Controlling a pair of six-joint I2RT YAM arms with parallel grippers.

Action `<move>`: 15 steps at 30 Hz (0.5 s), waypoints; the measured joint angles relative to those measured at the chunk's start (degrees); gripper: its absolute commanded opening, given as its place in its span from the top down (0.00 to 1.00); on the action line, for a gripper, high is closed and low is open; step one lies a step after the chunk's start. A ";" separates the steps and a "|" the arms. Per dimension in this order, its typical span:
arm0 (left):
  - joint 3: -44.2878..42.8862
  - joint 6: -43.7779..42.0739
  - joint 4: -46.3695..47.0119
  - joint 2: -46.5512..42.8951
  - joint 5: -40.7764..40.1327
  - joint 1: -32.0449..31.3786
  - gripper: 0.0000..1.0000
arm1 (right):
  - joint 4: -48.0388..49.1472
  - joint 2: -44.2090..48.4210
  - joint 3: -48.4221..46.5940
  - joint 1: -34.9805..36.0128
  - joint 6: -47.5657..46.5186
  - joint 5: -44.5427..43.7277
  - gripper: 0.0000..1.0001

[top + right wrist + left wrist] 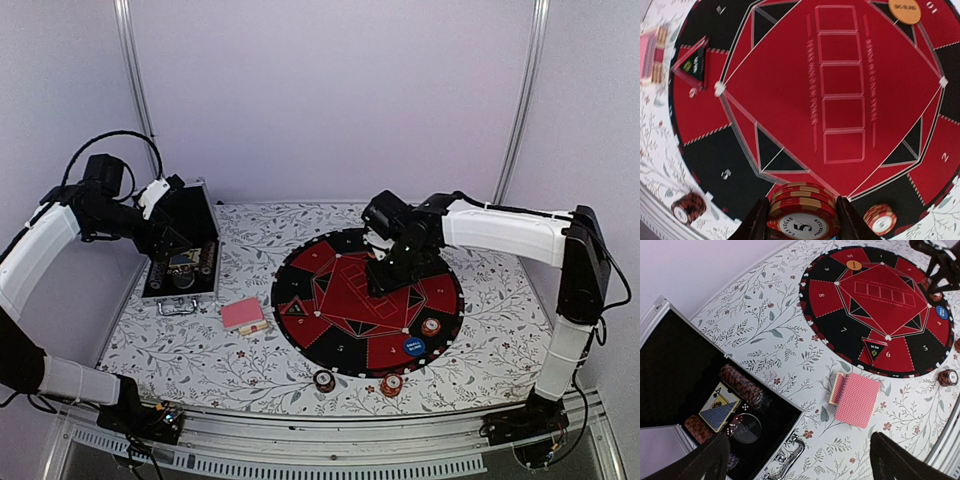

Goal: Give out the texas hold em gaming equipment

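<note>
My top view covers the whole desk [500, 335]; left wrist looks down from high, right wrist close; all share the mat [345, 300].

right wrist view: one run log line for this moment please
right pincer: shut on chip stack | position: over mat | left pincer: open, above case | card deck: between case and mat

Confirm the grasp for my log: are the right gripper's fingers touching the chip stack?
Touching. The right wrist view shows both fingers pressed against the sides of the chip stack, no gap.
</note>
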State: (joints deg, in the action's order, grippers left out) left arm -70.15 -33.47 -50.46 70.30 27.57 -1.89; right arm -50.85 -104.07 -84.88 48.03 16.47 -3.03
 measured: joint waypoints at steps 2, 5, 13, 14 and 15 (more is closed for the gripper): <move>0.04 -0.11 0.00 -0.22 0.00 0.00 0.00 | 1.03 -3.23 -3.02 -2.67 -0.96 -0.87 0.73; 0.07 -0.24 0.02 -0.70 0.04 0.00 0.00 | 2.47 -8.00 -6.82 -6.16 -2.23 -1.38 0.74; 0.37 -0.42 0.04 -1.31 0.31 0.00 0.00 | 4.74 -18.40 -14.97 -14.10 -4.48 -3.45 0.75; 0.37 -0.44 0.07 -1.31 0.31 0.00 0.00 | 4.92 -19.74 -16.37 -15.08 -4.76 -3.87 0.75; 0.39 -0.44 0.07 -1.31 0.31 0.00 0.00 | 5.29 -20.79 -17.46 -15.85 -4.96 -4.04 0.75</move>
State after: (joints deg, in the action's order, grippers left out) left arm -69.76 -33.91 -50.39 68.99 27.88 -1.89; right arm -45.56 -124.86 -102.35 32.18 11.51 -7.07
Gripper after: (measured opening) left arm 0.996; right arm 0.405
